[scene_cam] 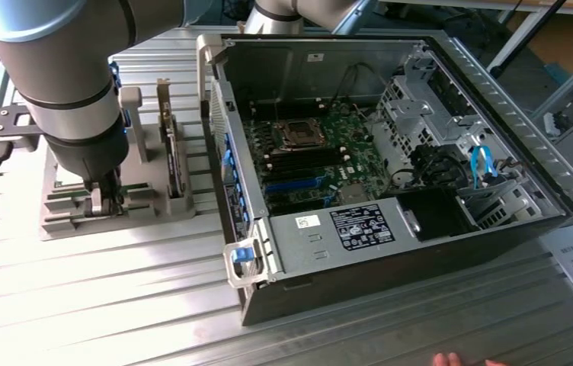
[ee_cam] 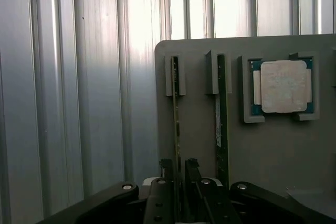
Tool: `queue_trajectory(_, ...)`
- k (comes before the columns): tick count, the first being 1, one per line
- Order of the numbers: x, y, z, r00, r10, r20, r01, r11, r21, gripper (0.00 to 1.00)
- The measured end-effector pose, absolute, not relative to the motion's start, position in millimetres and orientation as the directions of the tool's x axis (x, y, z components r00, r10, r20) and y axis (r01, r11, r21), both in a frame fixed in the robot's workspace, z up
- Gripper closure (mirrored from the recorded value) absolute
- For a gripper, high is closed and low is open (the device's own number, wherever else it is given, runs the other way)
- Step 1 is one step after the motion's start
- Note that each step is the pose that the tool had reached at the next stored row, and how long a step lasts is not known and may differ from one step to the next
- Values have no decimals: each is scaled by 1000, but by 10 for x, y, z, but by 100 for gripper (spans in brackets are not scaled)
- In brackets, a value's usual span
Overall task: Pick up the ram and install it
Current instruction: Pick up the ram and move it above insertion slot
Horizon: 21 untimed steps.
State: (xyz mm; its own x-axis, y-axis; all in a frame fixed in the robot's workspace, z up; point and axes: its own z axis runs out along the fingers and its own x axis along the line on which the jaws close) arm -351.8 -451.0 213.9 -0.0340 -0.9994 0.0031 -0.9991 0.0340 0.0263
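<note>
We see the ram standing on its long edge in a narrow slot of a grey moulded holder. It is a thin green board, seen edge-on. The end effector sits over the middle of it. Its two black fingers are apart, with the ram's edge running between them; we cannot tell whether either finger touches the board.

Just beside the ram, in the neighbouring slot of the same holder, a darker card also stands on edge, parallel to it. A square recess with raised corner blocks holds a processor chip lying flat, its matt silver lid framed by a green border. The holder is dull grey with rounded corners. It rests on the table, whose ribbed aluminium top catches the light in long strips.

In the exterior view the holder lies on the exterior view's left, under the smooth silver-grey arm. On the exterior view's right an open computer case lies on its side on the table, close to the holder. Inside it we see:
- a green motherboard
- a silver-grey power supply with a white label
- perforated metal drive cages
- a blue cable

A person's fingertips show at the table's near edge.
</note>
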Motion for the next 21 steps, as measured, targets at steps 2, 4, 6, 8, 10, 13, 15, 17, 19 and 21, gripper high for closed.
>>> queue_trajectory(2, -3518, -4505, 2139, -34, -999, 3, -999, 34, 26, 76)
queue_trajectory(4, -3518, -4505, 2130, -34, -999, 3, -999, 34, 26, 76)
queue_trajectory(6, -3518, -4505, 2114, -34, -999, 3, -999, 34, 26, 76)
queue_trajectory(8, -3518, -4505, 2096, -34, -999, 3, -999, 34, 26, 76)
queue_trajectory(10, -3518, -4505, 2082, -34, -999, 3, -999, 34, 26, 76)
queue_trajectory(13, -3518, -4505, 2082, -34, -999, 3, -999, 34, 26, 76)
queue_trajectory(15, -3518, -4509, 2079, -34, -999, 3, -999, 34, 26, 76)
queue_trajectory(17, -3518, -4522, 2080, -34, -999, 3, -999, 34, 26, 76)
queue_trajectory(19, -3518, -4527, 2081, -34, -999, 3, -999, 34, 26, 76)
queue_trajectory(21, -3518, -4528, 2081, -34, -999, 3, -999, 34, 26, 76)
